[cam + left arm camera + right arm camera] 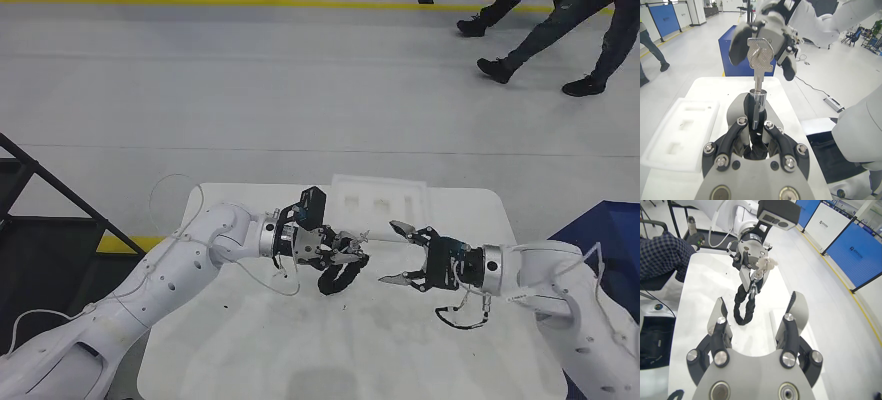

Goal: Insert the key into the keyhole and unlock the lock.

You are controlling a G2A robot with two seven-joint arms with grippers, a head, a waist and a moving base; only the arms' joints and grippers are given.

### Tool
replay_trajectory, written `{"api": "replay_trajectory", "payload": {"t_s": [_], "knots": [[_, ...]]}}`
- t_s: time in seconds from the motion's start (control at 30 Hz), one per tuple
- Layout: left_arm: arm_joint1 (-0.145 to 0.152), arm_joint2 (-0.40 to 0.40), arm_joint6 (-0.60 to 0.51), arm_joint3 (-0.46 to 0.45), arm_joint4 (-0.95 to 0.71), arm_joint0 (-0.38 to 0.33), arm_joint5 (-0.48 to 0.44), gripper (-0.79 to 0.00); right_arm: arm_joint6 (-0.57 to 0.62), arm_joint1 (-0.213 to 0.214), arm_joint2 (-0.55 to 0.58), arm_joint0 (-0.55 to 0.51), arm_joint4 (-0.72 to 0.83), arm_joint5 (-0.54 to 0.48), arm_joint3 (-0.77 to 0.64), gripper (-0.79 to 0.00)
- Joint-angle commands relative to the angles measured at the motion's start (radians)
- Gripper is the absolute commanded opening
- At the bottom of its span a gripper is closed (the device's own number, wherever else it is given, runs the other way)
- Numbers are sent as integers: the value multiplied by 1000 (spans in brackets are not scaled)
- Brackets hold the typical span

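Near the middle of the top view, above the white rectangular table (300, 340), the left gripper (338, 255) is clamped on a chrome-plated cylindrical lock (758, 103). Its two pale metal fingers (733, 109) press the barrel from either side. A flat silver metal key (760, 56) with a textured head stands in line with the barrel, in the keyhole on the barrel's end face. The tip of its blade is inside the keyhole, while the rest of the blade and the whole head stand clear. A thin metal ring (752, 60) passes through the head. From the lock's other end a black fabric-sleeved cable loop (743, 313) droops toward the tabletop; whether it touches the surface cannot be told. Just right of centre in the top view, the right gripper (395, 255) faces the left one with its jaws spread wide and nothing between them. Its dark-padded fingertips (798, 303) are close to the key's head but apart from it. A white foam tray (380, 195) with three rectangular recesses lies at the table's far edge, in the upper centre of the top view, beyond both grippers.
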Motion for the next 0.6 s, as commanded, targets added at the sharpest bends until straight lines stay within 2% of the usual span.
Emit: {"api": "replay_trajectory", "payload": {"t_s": [0.0,0.2,0.4,0.57], "knots": [[-2,-1,-27,-13,1,0,5,-785,14,1,3,-3,-24,0,-38,0],[-9,-1,-103,-34,-18,-4,18,-785,52,-1,-39,22,-65,-7,-83,0],[-16,-10,-138,-32,-37,-2,23,-785,87,-5,-81,50,-63,-14,-85,0],[-21,-18,-157,-28,-48,3,22,-785,162,-7,-118,76,-55,-26,-86,0]]}}
